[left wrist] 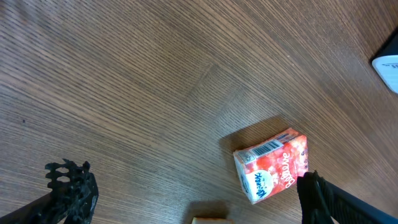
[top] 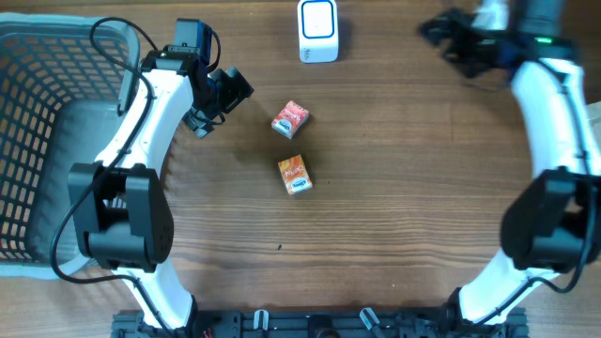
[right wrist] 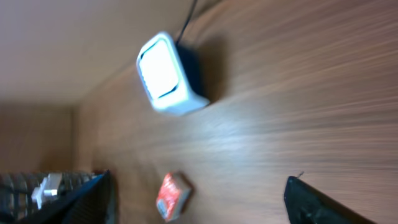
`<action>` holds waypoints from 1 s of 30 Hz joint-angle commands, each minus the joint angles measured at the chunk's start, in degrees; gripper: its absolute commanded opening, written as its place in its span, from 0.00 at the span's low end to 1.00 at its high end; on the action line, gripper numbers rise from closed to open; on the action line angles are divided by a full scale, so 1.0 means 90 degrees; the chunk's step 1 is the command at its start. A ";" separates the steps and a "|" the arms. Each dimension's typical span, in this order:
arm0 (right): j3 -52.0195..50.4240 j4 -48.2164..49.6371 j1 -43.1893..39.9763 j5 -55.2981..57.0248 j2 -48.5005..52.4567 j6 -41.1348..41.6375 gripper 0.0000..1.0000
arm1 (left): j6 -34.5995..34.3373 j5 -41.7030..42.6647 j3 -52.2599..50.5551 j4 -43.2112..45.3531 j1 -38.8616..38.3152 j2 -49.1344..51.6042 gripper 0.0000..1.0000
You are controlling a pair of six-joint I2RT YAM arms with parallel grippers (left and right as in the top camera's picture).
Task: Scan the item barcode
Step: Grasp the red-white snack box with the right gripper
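Since your left claw (left wrist: 189, 183) hangs wide open and empty just beside the red carton (left wrist: 272, 165) on the tabletop (top: 404, 207), a lopsided close could skid it away or hide its barcode (left wrist: 259, 150). An orange carton (top: 295, 175) lies near. Beyond, your right claw (top: 460, 42), also open and empty, may crowd the scanner (top: 318, 30).

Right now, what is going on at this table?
Two robot arms work over a wooden table, and neither holds anything. The left gripper is open, just to the left of the red carton, whose barcode shows in the left wrist view. An orange carton lies close by, nearer the robot. The right gripper is open too, to the right of the scanner. No carton is at the scanner. A basket stands at the far left.
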 commanded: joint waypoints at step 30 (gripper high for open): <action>-0.0794 0.0889 0.3536 0.1955 0.2059 0.3398 0.54 | -0.0131 -0.0036 0.0002 -0.0005 0.0017 0.0005 1.00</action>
